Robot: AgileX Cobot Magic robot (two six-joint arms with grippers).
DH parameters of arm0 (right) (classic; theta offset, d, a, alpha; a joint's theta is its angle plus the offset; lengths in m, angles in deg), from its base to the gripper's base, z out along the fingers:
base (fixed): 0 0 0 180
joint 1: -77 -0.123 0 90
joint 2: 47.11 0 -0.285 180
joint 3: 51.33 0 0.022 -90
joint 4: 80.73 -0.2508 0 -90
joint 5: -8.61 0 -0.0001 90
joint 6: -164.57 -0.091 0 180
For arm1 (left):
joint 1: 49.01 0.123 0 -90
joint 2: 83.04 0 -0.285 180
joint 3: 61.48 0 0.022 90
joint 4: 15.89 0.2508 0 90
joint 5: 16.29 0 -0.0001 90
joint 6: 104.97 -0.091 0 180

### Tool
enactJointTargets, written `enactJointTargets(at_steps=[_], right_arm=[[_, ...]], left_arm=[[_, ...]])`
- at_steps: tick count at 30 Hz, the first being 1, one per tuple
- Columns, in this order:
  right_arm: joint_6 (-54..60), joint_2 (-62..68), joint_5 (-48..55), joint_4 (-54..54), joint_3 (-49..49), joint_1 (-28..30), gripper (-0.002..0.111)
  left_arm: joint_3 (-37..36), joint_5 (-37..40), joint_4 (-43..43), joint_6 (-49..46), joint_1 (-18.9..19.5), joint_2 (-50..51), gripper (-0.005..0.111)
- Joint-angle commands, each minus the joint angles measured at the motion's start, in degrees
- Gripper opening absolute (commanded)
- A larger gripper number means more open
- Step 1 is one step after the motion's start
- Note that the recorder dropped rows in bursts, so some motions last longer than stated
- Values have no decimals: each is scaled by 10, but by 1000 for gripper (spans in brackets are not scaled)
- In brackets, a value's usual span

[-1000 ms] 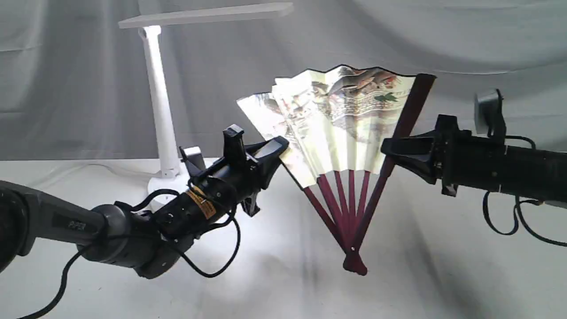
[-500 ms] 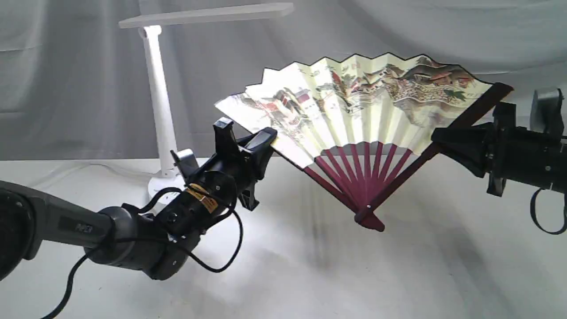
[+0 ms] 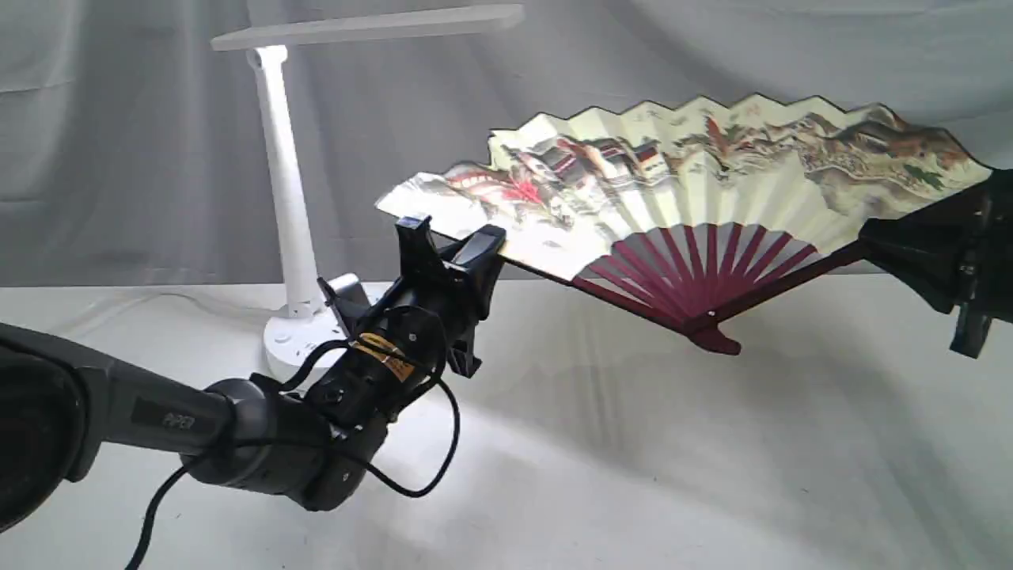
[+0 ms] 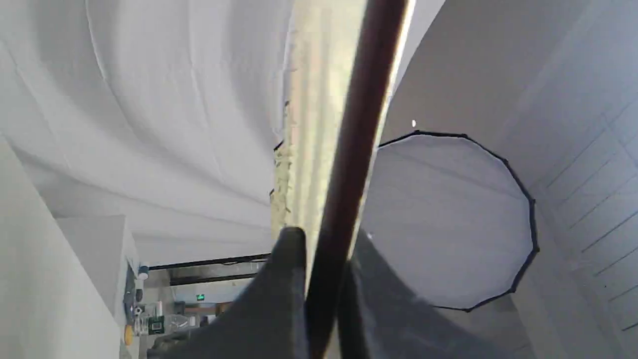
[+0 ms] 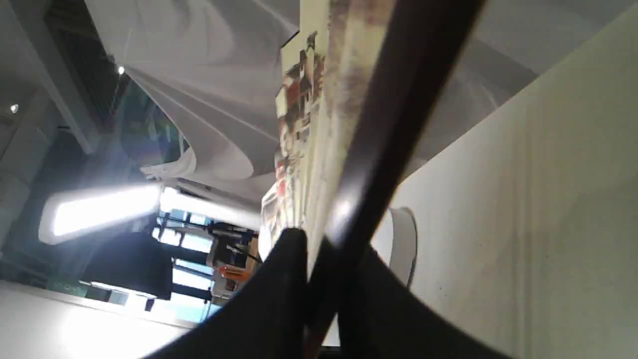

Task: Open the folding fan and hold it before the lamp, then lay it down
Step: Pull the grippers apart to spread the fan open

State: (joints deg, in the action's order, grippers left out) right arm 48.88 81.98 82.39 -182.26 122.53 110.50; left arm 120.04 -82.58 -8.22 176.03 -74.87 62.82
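Note:
The folding fan (image 3: 712, 190) is spread wide in the air above the table, its painted cream leaf facing the exterior camera and its maroon ribs meeting at a pivot low in the middle. My left gripper (image 3: 484, 244) is shut on the fan's left guard stick (image 4: 349, 164). My right gripper (image 3: 870, 241) is shut on the right guard stick (image 5: 394, 119) at the exterior view's right edge. The white lamp (image 3: 289, 190) stands at the back left, lit head (image 5: 99, 212) overhead, behind and left of the fan.
A white cloth covers the table (image 3: 633, 475) and hangs as a backdrop. The lamp's round base (image 3: 297, 344) sits just behind my left arm. A black cable (image 3: 427, 467) loops under the left wrist. A round softbox (image 4: 448, 219) shows in the left wrist view.
The fan has spread from about half open to wide open. My right gripper has pulled its guard stick to the right; the pivot has risen. The left gripper has barely moved.

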Motion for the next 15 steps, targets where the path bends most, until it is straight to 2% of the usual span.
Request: enactJointTargets(at_steps=[1, 15], right_arm=[[9, 2, -40, 21, 0, 37, 0], [-2, 2, -40, 47, 0, 73, 0]], left_arm=[[2, -37, -60, 20, 9, -11, 0], [2, -37, -73, 18, 2, -11, 0]])
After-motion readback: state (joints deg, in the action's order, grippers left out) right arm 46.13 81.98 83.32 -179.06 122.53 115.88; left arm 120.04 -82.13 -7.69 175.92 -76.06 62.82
